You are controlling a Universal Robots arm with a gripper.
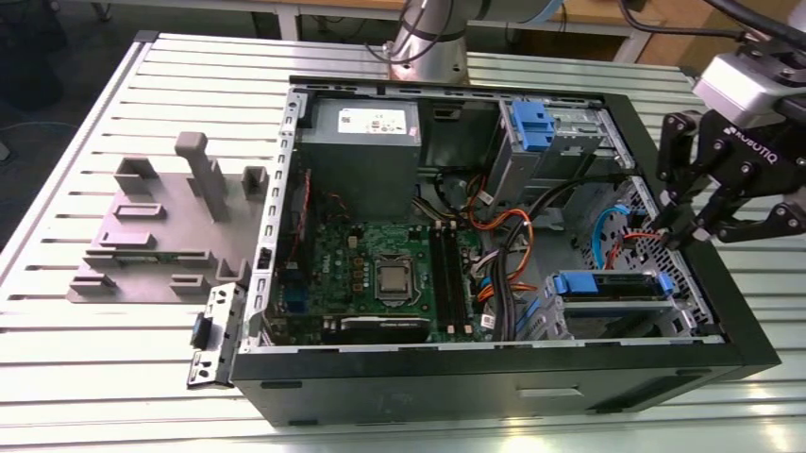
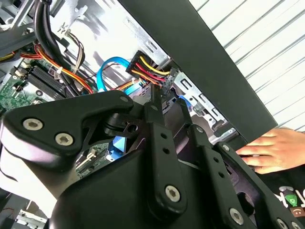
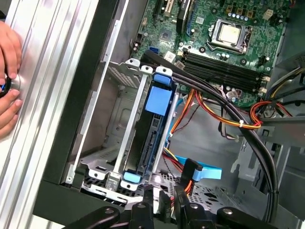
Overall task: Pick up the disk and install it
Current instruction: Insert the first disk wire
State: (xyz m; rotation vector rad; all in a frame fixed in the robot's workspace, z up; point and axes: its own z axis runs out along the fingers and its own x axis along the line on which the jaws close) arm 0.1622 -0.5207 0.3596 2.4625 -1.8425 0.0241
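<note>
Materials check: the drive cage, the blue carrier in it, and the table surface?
Drive cage: looks like bare sheet metal, dull grey, perforated and folded. Blue carrier: probably moulded plastic, smooth matte, uniform colour. Table: likely aluminium slats, brushed silver with glare streaks.

exterior view: looking down, well back, at the open black metal computer case.
wrist views: both looking close into that case.

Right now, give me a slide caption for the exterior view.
Gripper poised at the open computer case's edge on the exterior view's right, above the blue-framed disk sitting in its bay.
</note>
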